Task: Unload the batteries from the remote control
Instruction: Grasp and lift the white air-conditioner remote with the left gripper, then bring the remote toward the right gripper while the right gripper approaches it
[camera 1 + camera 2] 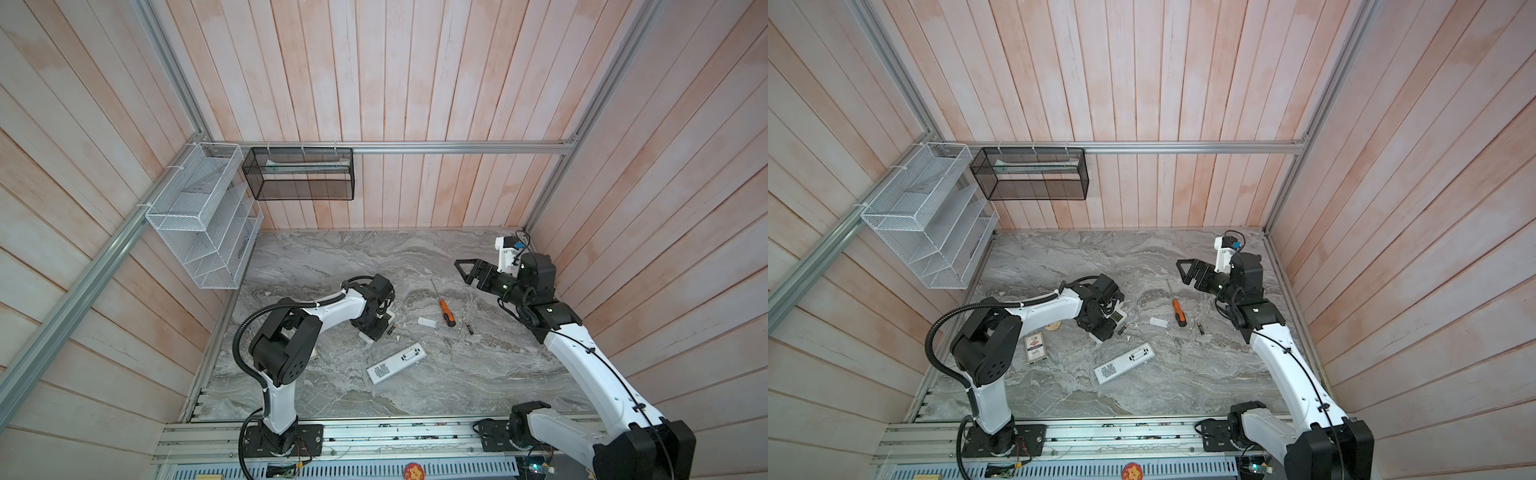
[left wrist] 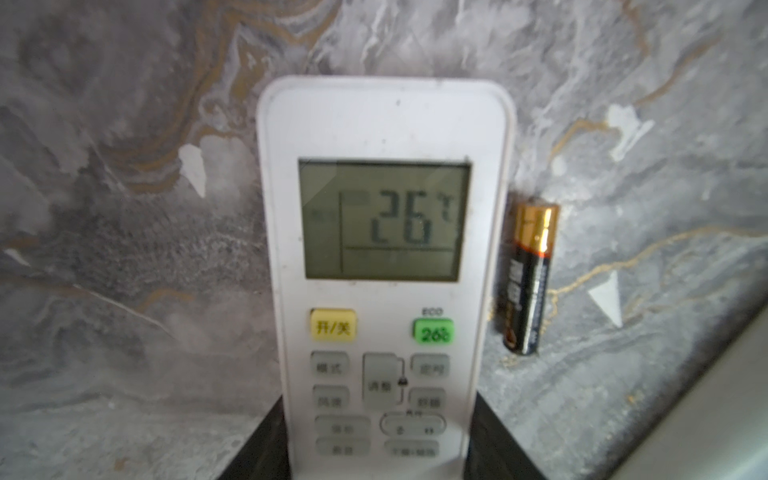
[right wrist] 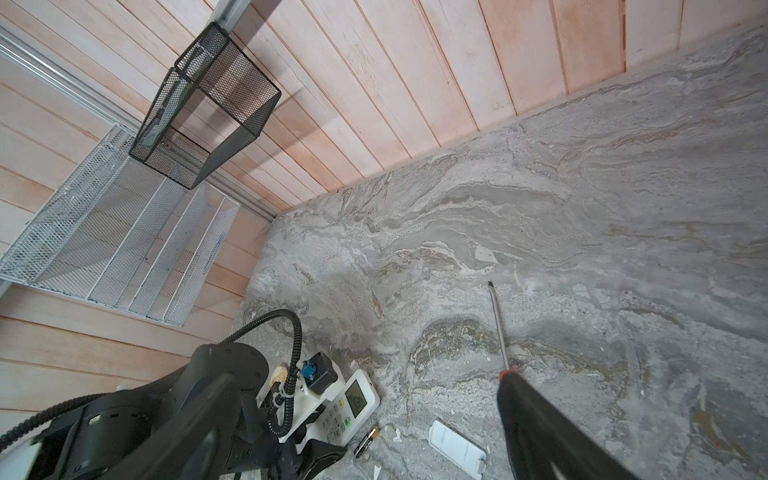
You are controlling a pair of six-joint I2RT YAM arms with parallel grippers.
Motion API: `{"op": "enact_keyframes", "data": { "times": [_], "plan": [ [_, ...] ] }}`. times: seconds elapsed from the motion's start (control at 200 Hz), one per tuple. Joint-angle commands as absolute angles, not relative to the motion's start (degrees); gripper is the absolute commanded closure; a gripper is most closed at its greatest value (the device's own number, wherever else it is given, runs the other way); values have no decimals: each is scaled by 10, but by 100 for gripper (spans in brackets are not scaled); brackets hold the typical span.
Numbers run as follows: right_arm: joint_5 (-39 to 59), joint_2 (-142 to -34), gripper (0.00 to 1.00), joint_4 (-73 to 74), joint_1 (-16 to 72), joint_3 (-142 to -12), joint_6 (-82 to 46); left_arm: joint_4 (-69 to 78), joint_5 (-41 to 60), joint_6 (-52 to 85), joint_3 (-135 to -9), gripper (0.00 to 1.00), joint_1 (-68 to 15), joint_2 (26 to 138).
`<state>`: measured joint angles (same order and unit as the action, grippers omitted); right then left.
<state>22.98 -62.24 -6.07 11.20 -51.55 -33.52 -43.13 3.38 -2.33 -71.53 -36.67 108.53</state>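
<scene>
My left hand (image 2: 378,419) straddles the button end of the face-up remote (image 2: 384,124), fingers (image 2: 253,455) beside both edges though I cannot tell if they pinch it, a loose battery (image 2: 530,278) lying parallel just beside the remote, my spread right hand (image 1: 465,272) well away from it.

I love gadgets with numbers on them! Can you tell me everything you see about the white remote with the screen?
The white remote looks like smooth plastic with rounded corners. It lies flat, face up, on the grey marble-look table. Its grey screen reads 26; below sit a yellow button, a green button and grey ones. The left gripper straddles its button end, a finger on each side. A black-and-gold battery lies alongside it.
</scene>
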Motion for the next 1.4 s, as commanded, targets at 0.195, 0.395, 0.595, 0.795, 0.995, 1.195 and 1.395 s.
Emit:
{"op": "enact_keyframes", "data": {
  "times": [0.195,0.395,0.595,0.795,0.995,1.195,1.395],
  "plan": [
    [253,-625,2,-61,112,-526,-346,-486,169,2,-751,51,-310,997],
    [353,-653,2,-53,113,-538,-360,-429,406,96,-763,51,-251,952],
    [441,-696,2,-24,148,-556,-380,-186,615,304,-699,51,-228,911],
    [507,-741,2,49,190,-579,-425,167,685,568,-618,51,-228,900],
    [545,-768,2,116,204,-595,-478,250,693,634,-614,51,-229,902],
    [564,-797,2,152,222,-619,-499,262,694,643,-615,51,-239,899],
    [564,-817,2,174,238,-629,-516,280,696,656,-612,51,-244,893]
  ]
}}
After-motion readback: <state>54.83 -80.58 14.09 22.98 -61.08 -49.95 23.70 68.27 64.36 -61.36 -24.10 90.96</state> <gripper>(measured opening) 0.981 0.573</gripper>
